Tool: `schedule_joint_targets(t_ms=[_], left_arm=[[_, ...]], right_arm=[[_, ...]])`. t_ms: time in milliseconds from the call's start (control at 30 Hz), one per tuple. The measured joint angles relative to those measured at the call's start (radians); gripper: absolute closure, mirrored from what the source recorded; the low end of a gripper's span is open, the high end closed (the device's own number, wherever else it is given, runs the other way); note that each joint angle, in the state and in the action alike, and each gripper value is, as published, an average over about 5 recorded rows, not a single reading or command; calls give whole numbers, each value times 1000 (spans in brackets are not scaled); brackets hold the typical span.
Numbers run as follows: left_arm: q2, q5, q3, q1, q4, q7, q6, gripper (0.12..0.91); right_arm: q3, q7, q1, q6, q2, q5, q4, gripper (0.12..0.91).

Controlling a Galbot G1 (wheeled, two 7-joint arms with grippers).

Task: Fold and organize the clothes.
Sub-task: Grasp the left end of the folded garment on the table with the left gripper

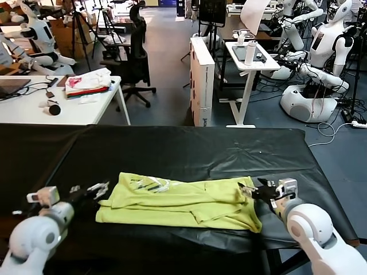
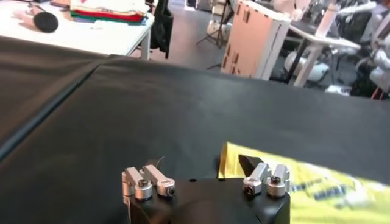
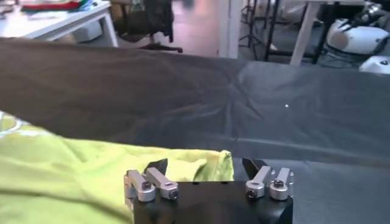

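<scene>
T-shirt [image 1: 183, 201]: lying as a long, folded strip across the black-covered desk [image 1: 189, 152], printed graphic showing near its left end.
Left gripper [image 1: 98, 189]: hovering just beside the strip's left end, fingers [image 2: 259, 173] standing apart and holding nothing.
Right gripper [image 1: 256, 192]: sitting at the right end, fingers [image 3: 256, 167] spread with cloth lying beneath them, unclamped.
Reason: both ends are looking released, likely so the fold settles flat.

Left arm: lower left of head view, forearm reaching inward and forward, left gripper [image 1: 96, 189] low, fingers [image 2: 251, 164] spread apart, holding nothing. Right arm: lower right, forearm angled inward, right gripper [image 1: 254, 192] low, fingers [image 3: 157, 167] spread apart, holding nothing.
</scene>
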Motion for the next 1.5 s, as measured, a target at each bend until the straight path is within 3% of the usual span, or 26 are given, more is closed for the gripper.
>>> schedule_joint_targets(t_ms=[267, 667, 767, 933, 1067, 1133, 1333, 1400, 1500], left_arm=[[-11, 21, 76, -100, 96, 9, -7, 123], [-38, 45, 142, -126, 156, 15, -7, 123], [-40, 45, 152, -133, 160, 13, -7, 123], [-42, 42, 158, -138, 162, 13, -6, 141], [-47, 39, 159, -136, 160, 13, -6, 315], [-50, 38, 159, -134, 158, 13, -7, 447], [-56, 42, 146, -119, 144, 13, -22, 815], [-55, 45, 138, -111, 140, 13, -28, 875], [-51, 46, 126, -100, 137, 14, -34, 882]], right_arm=[[-1, -7, -1, 6, 6, -6, -9, 118], [-4, -21, -2, 27, 28, -35, -23, 141], [0, -21, -5, 34, 33, -39, -24, 246], [10, -21, -12, 43, 41, -43, -28, 560], [14, -14, -15, 59, 47, -52, -36, 803], [15, -11, -16, 68, 49, -57, -41, 871], [14, -25, -18, 72, 56, -56, -49, 886], [14, -40, -19, 73, 55, -54, -46, 886], [17, -67, -25, 87, 47, -51, -36, 886]])
